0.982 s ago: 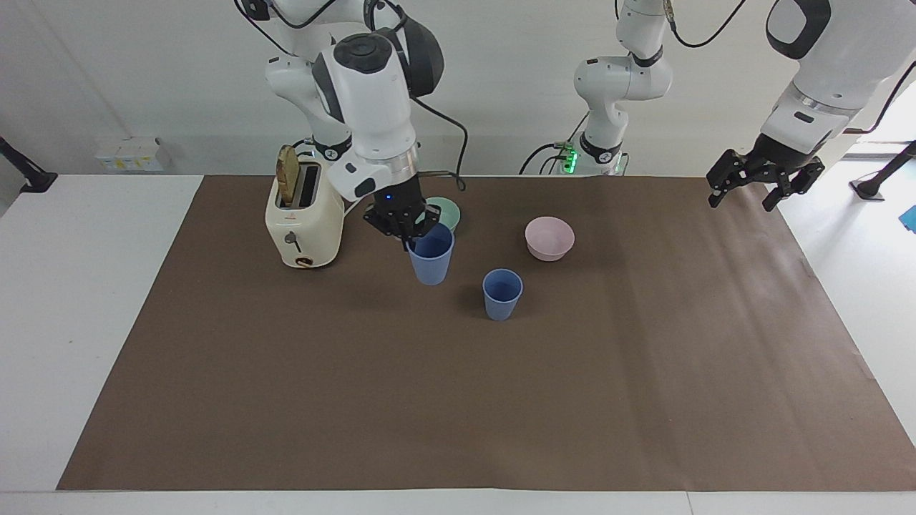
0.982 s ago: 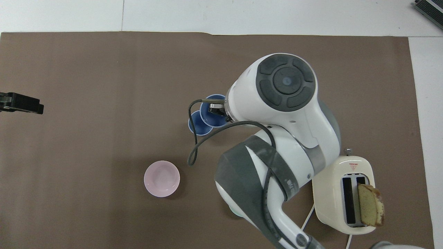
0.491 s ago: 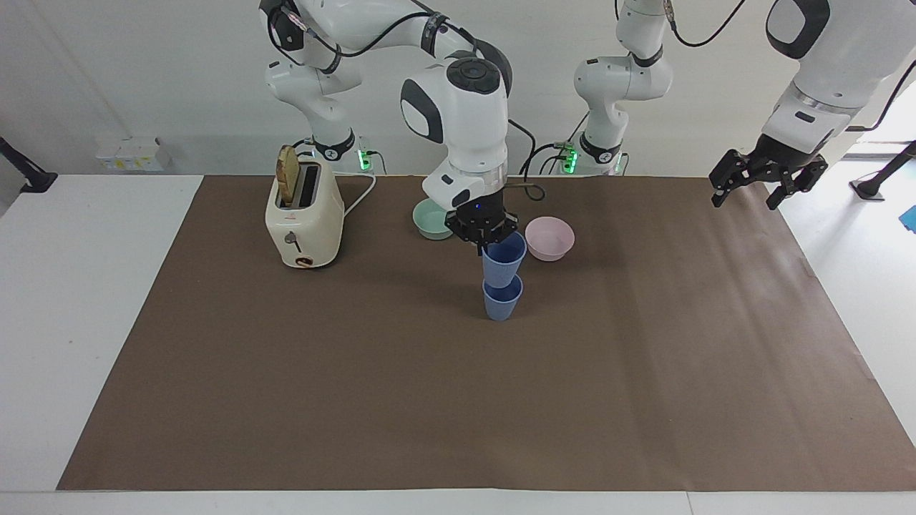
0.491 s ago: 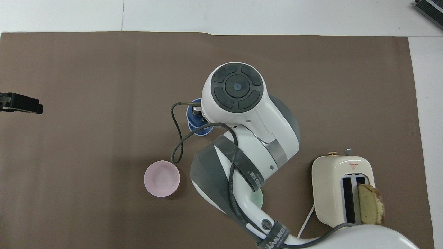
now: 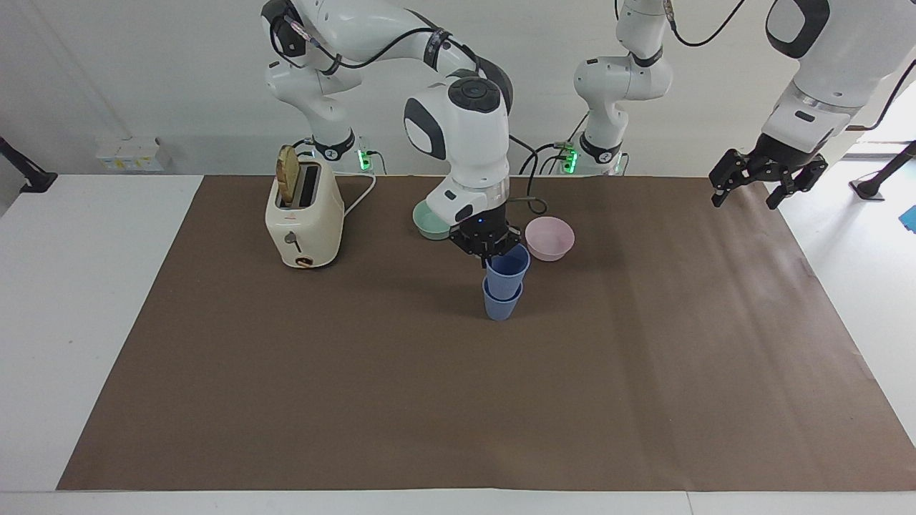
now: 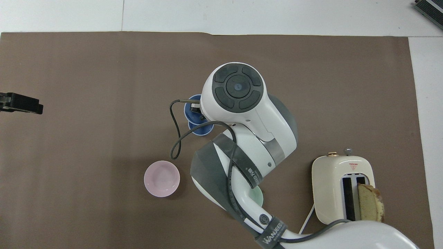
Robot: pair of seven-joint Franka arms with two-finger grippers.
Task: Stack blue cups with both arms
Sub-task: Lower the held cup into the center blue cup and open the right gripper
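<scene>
Brown-covered tabletop (image 5: 286,393) carrying two blue cups, one held above the other

Right end effector (image 5: 489,256) pinching upper cup (image 5: 508,268), lowering it into lower cup (image 5: 501,306); left end effector (image 5: 764,179) hanging spread, waiting.

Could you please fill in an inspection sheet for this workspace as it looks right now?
Surface: white table under a brown mat.
Job's things: upper blue cup held above lower blue cup, which stands on the mat.
Clutter: cream toaster with a bread slice sticking up; teal bowl; pink bowl.
Hands: right hand shut on the upper blue cup's rim; left hand open, waiting over the mat's edge at the left arm's end.
Cables: black cable looping off the right arm's wrist; white toaster cord.
Surroundings: white wall; black stands at both sides.
</scene>
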